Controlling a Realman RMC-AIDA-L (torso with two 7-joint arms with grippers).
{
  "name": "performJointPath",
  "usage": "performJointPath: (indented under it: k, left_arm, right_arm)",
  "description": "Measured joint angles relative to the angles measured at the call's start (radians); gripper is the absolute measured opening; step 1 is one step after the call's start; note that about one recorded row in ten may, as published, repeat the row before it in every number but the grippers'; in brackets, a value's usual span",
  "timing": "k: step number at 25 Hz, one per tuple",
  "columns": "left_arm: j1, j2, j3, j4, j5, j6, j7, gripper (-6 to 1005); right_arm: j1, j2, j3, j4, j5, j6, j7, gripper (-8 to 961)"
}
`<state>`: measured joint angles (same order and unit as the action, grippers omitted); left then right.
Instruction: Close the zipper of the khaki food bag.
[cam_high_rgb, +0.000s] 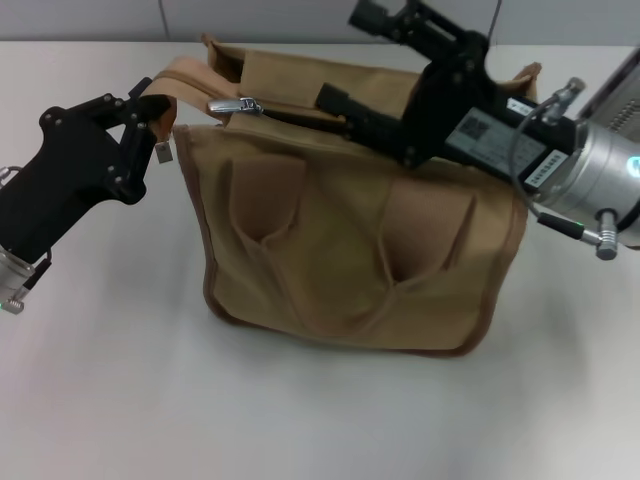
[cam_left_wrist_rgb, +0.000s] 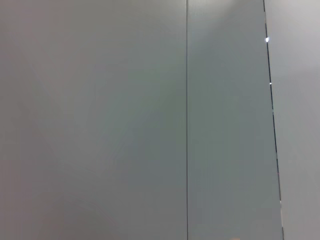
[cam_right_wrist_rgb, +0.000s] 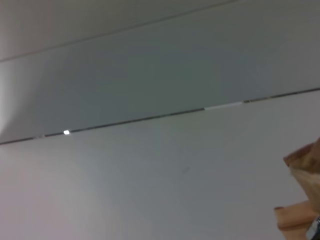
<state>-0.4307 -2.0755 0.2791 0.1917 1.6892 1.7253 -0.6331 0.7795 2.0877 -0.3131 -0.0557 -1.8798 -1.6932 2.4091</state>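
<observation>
The khaki food bag (cam_high_rgb: 350, 240) sat on the bench (cam_high_rgb: 120, 400), its left end pinched by the left claw (cam_high_rgb: 158, 125) — the right claw (cam_high_rgb: 335, 105), its grip unclear, lay by the zipper (cam_high_rgb: 236, 104) and could slip off the pull.

We see a plain white surface (cam_high_rgb: 110, 400) spreading out below, and behind it a grey panelled wall (cam_left_wrist_rgb: 100, 120) crossed by thin dark seams (cam_right_wrist_rgb: 150, 119).
</observation>
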Motion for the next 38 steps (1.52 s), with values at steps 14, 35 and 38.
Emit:
performJointPath:
  k: [14,35,38]
  left_arm:
    - [-0.014,-0.001,0.010,-0.050,-0.031,0.112,-0.008,22]
    - [-0.029,-0.003,0.017,-0.075,-0.029,0.143,-0.001,22]
    - [-0.027,-0.003,0.017,-0.075,-0.030,0.143,-0.001,22]
  right_arm:
    - [0.061,0.002,-0.091,0.011,-0.001,0.080,-0.006,765]
    - [0.057,-0.003,-0.144,-0.124,0.006,0.031,-0.266,763]
    - [0.046,-0.004,-0.144,-0.148,0.006,0.022,-0.340,763]
